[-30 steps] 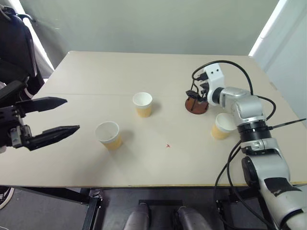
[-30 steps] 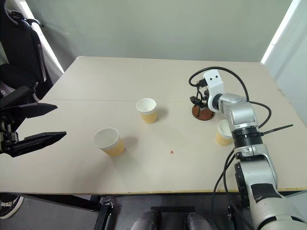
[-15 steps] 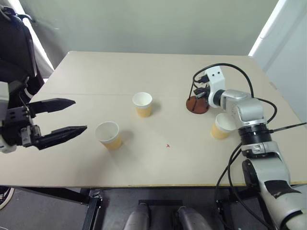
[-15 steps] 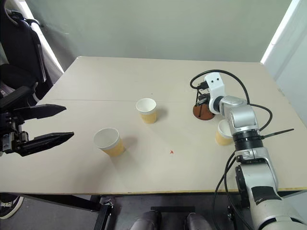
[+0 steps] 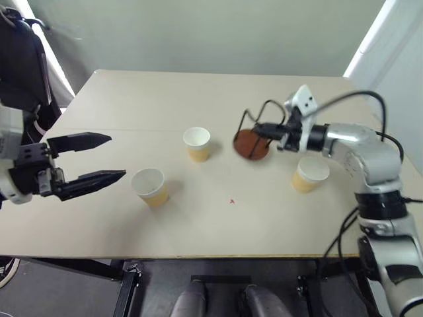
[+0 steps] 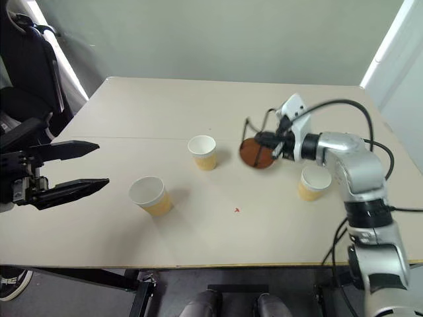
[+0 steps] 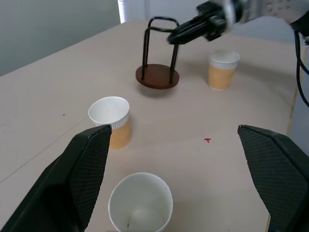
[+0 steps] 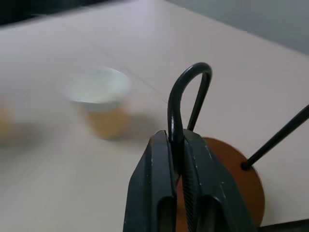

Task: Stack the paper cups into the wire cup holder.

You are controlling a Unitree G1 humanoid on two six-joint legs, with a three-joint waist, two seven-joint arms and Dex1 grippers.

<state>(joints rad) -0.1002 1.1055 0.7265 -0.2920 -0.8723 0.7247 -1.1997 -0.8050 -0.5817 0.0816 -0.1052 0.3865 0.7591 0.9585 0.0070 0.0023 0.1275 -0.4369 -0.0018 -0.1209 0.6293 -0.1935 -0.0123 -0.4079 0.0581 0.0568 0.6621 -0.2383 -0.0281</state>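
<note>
Table (image 5: 198, 231): a pale beige top that carries everything; a small red mark (image 5: 231, 201) sits on it toward the near edge, between the cups.
Left end effector (image 5: 112, 158): released, its two black fingers spread wide and holding nothing; it hovers over the table's left side, pointing toward the nearest cup but apart from it.
Nearest cup (image 5: 149, 187): a tan-yellow paper cup with a white inside, upright and empty, on the left half of the table, just beyond the left fingertips.
Right cup (image 5: 308, 174): same kind, upright, on the right side of the table, below the right forearm and apart from the wire holder.
Middle cup (image 5: 197, 144): same kind, upright, farther back near the table's centre, to the left of the wire holder with a gap between them.
Right end effector (image 6: 263, 139): clenched on one thin black wire loop of the wire holder; in the right wrist view the two fingers press together with the loop pinched between them.
Wire holder (image 5: 252, 144): reddish-brown round base with black upright wire loops, empty; it is tilted so the base faces the head camera, and whether its edge touches the table I cannot tell.
</note>
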